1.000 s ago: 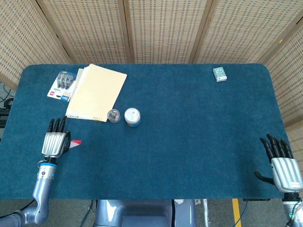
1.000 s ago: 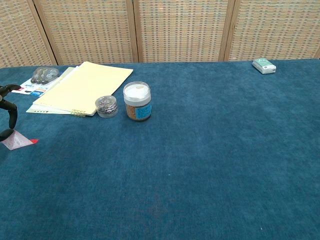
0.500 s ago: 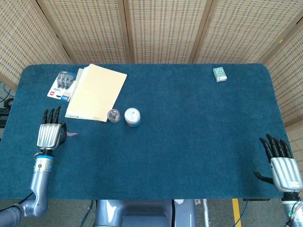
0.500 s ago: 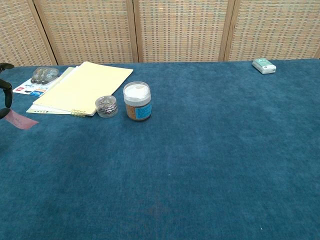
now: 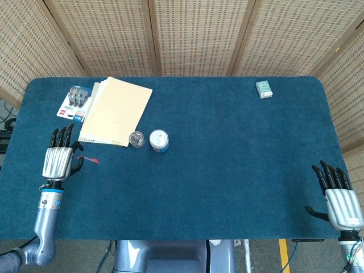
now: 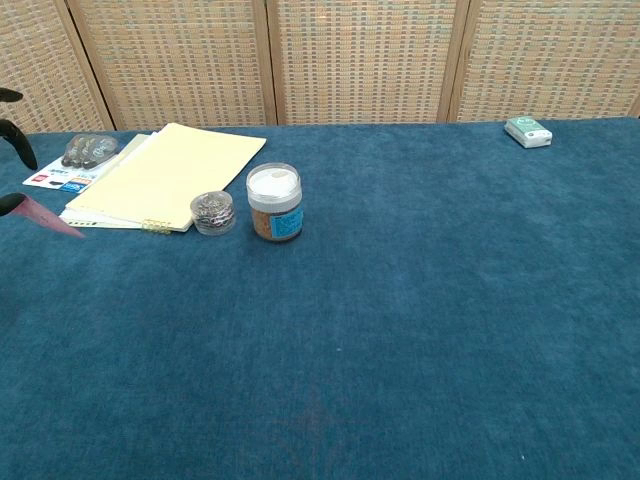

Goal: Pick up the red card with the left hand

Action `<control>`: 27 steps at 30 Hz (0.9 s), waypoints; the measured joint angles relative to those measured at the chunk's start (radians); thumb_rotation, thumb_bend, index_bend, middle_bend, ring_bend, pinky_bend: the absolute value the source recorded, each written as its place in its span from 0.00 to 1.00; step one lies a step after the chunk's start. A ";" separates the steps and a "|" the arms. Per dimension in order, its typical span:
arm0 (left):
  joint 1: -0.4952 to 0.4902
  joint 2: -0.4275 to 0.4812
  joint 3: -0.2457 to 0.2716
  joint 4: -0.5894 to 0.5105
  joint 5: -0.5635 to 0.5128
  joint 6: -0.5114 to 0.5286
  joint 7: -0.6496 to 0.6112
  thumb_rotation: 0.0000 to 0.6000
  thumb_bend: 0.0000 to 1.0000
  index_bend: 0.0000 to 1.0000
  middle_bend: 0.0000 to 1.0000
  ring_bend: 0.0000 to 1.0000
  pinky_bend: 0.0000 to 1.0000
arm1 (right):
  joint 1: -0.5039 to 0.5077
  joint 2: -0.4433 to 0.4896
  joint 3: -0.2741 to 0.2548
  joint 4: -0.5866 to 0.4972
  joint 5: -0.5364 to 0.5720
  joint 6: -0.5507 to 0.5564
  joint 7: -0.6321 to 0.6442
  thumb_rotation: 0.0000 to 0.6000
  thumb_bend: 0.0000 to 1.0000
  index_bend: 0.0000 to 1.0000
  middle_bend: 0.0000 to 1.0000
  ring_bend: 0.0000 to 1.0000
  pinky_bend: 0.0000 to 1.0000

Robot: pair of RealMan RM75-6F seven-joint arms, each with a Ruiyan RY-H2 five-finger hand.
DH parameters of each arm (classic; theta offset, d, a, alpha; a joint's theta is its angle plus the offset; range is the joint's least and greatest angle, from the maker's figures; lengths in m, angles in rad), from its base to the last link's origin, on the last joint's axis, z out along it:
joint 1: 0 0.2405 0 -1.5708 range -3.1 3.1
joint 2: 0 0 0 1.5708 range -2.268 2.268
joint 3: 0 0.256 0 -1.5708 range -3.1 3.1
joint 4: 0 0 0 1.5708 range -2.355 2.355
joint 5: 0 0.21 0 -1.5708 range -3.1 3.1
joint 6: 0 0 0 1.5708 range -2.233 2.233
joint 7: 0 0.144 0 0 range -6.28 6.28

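From the head view we saw the blue table (image 5: pixel 227 170) reaching nearly to the frame's sides, with woven screens (image 5: pixel 199 34) behind its far edge; the middle and right of the cloth lay bare, the only thing out there being a small green box (image 5: pixel 264 89) near the far right corner. The clutter sat far left: a yellow folder (image 5: pixel 116 111), a blister pack (image 5: pixel 75 102) beside it by the left edge, and a small clear tub (image 5: pixel 136 139) just beside a white-lidded jar (image 5: pixel 158 140). The left hand (image 5: pixel 59 160) stood near the left edge, fingers straight and pointing away from the robot, the red card (image 5: pixel 89 160) clinging to its thumb tip; the card showed as a thin red sliver (nearly edge-on), jutting right over the cloth short of the folder. The right hand (image 5: pixel 340 196) sat at the near right corner, fingers apart, holding nothing.

From the chest view we saw only dark fingertips (image 6: pixel 14 140) at the left edge; the red card (image 6: pixel 52 217) poked out from them as a pale pinkish-red wedge, tilted, its tip near the folder's (image 6: pixel 165 175) near corner; the jar (image 6: pixel 274 202) and tub (image 6: pixel 212 212) stood to its right, and the near cloth was open.
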 measured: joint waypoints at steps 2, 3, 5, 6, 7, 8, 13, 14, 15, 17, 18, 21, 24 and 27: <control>0.019 0.022 0.014 -0.047 0.025 0.030 -0.018 1.00 0.17 0.17 0.00 0.00 0.00 | -0.002 0.000 0.000 0.000 -0.001 0.005 0.003 1.00 0.08 0.00 0.00 0.00 0.00; 0.028 0.033 0.021 -0.068 0.035 0.042 -0.023 1.00 0.14 0.13 0.00 0.00 0.00 | -0.003 0.000 0.001 0.000 -0.002 0.007 0.004 1.00 0.08 0.00 0.00 0.00 0.00; 0.048 0.057 0.037 -0.111 0.050 0.066 -0.029 1.00 0.12 0.06 0.00 0.00 0.00 | -0.004 0.001 0.001 0.001 -0.004 0.011 0.007 1.00 0.08 0.00 0.00 0.00 0.00; 0.062 0.075 0.047 -0.140 0.058 0.080 -0.029 1.00 0.12 0.03 0.00 0.00 0.00 | -0.004 0.001 0.001 0.001 -0.005 0.013 0.008 1.00 0.08 0.00 0.00 0.00 0.00; 0.073 0.089 0.056 -0.162 0.064 0.092 -0.029 1.00 0.12 0.02 0.00 0.00 0.00 | -0.005 0.001 0.001 0.002 -0.006 0.014 0.008 1.00 0.08 0.00 0.00 0.00 0.00; 0.089 0.108 0.068 -0.189 0.071 0.106 -0.027 1.00 0.12 0.01 0.00 0.00 0.00 | -0.006 0.001 0.001 0.002 -0.008 0.016 0.008 1.00 0.08 0.00 0.00 0.00 0.00; 0.153 0.188 0.123 -0.280 0.093 0.161 0.013 1.00 0.10 0.00 0.00 0.00 0.00 | -0.010 -0.002 0.002 0.005 -0.020 0.036 0.008 1.00 0.07 0.00 0.00 0.00 0.00; 0.163 0.201 0.133 -0.294 0.095 0.167 0.027 1.00 0.10 0.00 0.00 0.00 0.00 | -0.011 -0.003 0.002 0.005 -0.022 0.040 0.007 1.00 0.07 0.00 0.00 0.00 0.00; 0.175 0.215 0.145 -0.311 0.096 0.175 0.048 1.00 0.10 0.00 0.00 0.00 0.00 | -0.012 -0.003 0.002 0.005 -0.024 0.043 0.006 1.00 0.06 0.00 0.00 0.00 0.00; 0.192 0.232 0.162 -0.340 0.093 0.184 0.082 1.00 0.10 0.00 0.00 0.00 0.00 | -0.015 -0.004 0.002 0.004 -0.031 0.054 0.003 1.00 0.07 0.00 0.00 0.00 0.00; 0.203 0.245 0.175 -0.363 0.089 0.188 0.107 1.00 0.10 0.00 0.00 0.00 0.00 | -0.017 -0.004 0.002 0.003 -0.033 0.058 0.001 1.00 0.07 0.00 0.00 0.00 0.00; 0.228 0.282 0.206 -0.425 0.080 0.192 0.161 1.00 0.10 0.00 0.00 0.00 0.00 | -0.021 -0.003 0.000 -0.002 -0.038 0.064 -0.007 1.00 0.07 0.00 0.00 0.00 0.00; 0.253 0.314 0.233 -0.465 0.080 0.198 0.186 1.00 0.11 0.00 0.00 0.00 0.00 | -0.023 -0.002 -0.001 -0.006 -0.042 0.069 -0.010 1.00 0.07 0.00 0.00 0.00 0.00; 0.262 0.321 0.239 -0.465 0.089 0.201 0.188 1.00 0.11 0.00 0.00 0.00 0.00 | -0.024 -0.001 -0.001 -0.007 -0.041 0.070 -0.013 1.00 0.07 0.00 0.00 0.00 0.00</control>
